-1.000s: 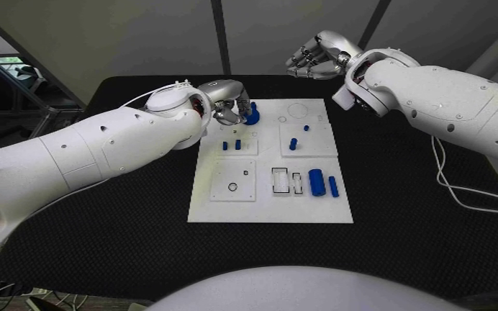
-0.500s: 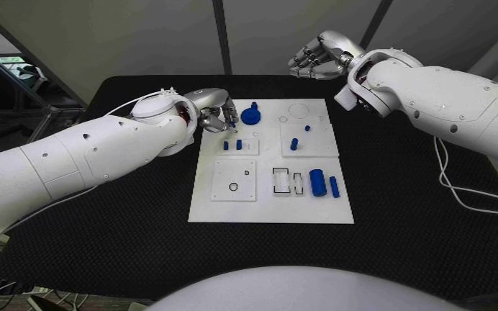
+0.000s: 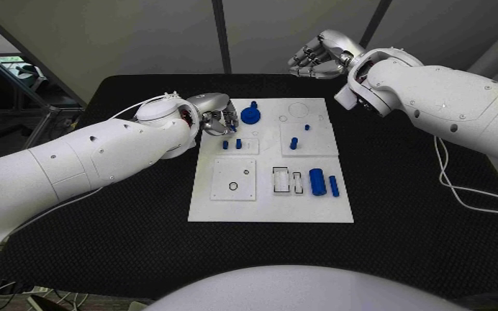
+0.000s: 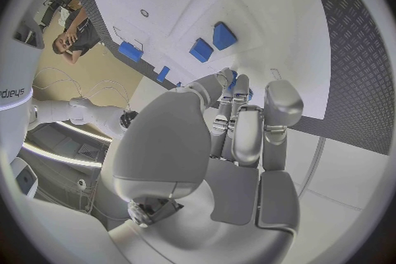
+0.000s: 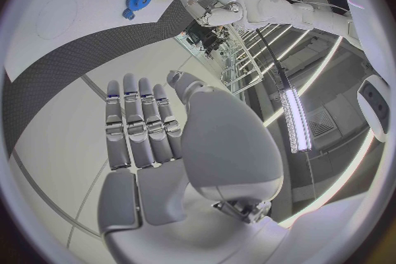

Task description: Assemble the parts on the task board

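The white task board (image 3: pixel 270 206) lies in the middle of the black table. A blue gear (image 3: pixel 251 116) sits near the board's far left corner. My left hand (image 3: pixel 217 121) hovers just left of the gear, apart from it, its fingers loosely curved and holding a small blue piece. Two small blue pegs (image 3: pixel 232 144) stand just in front of that hand and show past its fingertips (image 4: pixel 235 89) as blue pegs (image 4: pixel 211 43). A thick blue cylinder (image 3: pixel 317 181) and a thin one (image 3: pixel 333 186) lie at the board's right. My right hand (image 3: pixel 314 55) is raised beyond the board's far edge, empty, its fingers (image 5: pixel 136 122) side by side.
Another blue peg (image 3: pixel 293 143) stands on the right-hand square plate, with a tiny blue piece (image 3: pixel 306 127) behind it. A rectangular slot (image 3: pixel 280 180) and a small ring hole (image 3: pixel 232 186) mark the board's near half. Black table (image 3: pixel 114 217) surrounds the board.
My left hand has let go of the blue gear and drawn back to the left. The gear stays on the board. The right arm has not moved.
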Tool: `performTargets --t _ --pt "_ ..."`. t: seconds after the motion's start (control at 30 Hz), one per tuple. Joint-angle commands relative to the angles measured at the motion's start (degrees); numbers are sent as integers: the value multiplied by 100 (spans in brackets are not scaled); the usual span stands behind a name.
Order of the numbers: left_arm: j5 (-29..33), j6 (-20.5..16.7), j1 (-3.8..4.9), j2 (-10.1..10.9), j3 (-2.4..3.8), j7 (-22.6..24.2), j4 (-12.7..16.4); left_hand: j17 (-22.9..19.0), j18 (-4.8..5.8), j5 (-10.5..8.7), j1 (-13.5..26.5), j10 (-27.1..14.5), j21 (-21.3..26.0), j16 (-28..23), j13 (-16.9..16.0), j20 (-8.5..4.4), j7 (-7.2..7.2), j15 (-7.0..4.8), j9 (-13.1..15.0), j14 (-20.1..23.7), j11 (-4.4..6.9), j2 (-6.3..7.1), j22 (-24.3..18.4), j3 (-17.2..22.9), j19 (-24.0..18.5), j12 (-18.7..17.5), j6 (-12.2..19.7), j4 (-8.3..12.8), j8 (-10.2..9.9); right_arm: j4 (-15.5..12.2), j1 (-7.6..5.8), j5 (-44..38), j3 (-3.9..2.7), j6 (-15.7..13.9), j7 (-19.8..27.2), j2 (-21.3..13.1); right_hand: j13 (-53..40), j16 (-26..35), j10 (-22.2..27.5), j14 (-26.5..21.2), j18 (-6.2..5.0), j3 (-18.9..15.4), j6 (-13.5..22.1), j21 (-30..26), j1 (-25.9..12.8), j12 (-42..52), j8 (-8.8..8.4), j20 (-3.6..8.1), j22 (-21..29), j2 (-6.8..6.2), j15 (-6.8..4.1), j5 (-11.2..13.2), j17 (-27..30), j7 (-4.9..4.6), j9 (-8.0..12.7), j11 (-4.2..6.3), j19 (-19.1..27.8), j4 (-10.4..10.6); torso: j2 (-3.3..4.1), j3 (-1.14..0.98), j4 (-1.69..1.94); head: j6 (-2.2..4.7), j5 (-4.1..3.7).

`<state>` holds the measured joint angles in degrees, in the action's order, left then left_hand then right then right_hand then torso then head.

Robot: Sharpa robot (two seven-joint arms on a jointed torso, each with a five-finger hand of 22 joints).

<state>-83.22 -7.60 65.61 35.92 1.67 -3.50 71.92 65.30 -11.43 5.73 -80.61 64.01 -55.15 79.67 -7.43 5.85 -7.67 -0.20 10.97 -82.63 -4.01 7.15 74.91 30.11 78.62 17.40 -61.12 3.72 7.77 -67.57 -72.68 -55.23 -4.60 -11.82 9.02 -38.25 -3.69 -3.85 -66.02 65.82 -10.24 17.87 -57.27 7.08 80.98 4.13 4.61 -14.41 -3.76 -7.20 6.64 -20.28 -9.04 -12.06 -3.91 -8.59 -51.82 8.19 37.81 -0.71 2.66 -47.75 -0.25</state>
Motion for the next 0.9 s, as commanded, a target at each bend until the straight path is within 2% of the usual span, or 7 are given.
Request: performTargets --t 0.03,0.9 --pt "22 51 4 -16 5 -26 -25 -6 549 14 55 27 -18 -39 -6 -13 4 0 1 38 0 -18 726 6 29 -23 -25 9 4 -9 -11 -1 -3 -4 41 4 0 -10 37 -31 -36 37 -31 -29 33 0 -20 -10 -8 -12 -18 -31 9 -4 -6 5 -40 9 -2 -3 2 -1 3" --pt "22 271 4 -224 6 -100 -250 2 546 14 47 39 -5 -37 -10 -15 2 -2 -1 35 0 -27 722 11 24 -33 -32 16 0 -10 -11 -1 -3 3 41 18 0 -12 31 -26 -36 54 -38 -38 16 3 -18 -11 -9 -14 -21 -30 16 -1 -7 8 -48 7 -3 1 5 -19 -4"
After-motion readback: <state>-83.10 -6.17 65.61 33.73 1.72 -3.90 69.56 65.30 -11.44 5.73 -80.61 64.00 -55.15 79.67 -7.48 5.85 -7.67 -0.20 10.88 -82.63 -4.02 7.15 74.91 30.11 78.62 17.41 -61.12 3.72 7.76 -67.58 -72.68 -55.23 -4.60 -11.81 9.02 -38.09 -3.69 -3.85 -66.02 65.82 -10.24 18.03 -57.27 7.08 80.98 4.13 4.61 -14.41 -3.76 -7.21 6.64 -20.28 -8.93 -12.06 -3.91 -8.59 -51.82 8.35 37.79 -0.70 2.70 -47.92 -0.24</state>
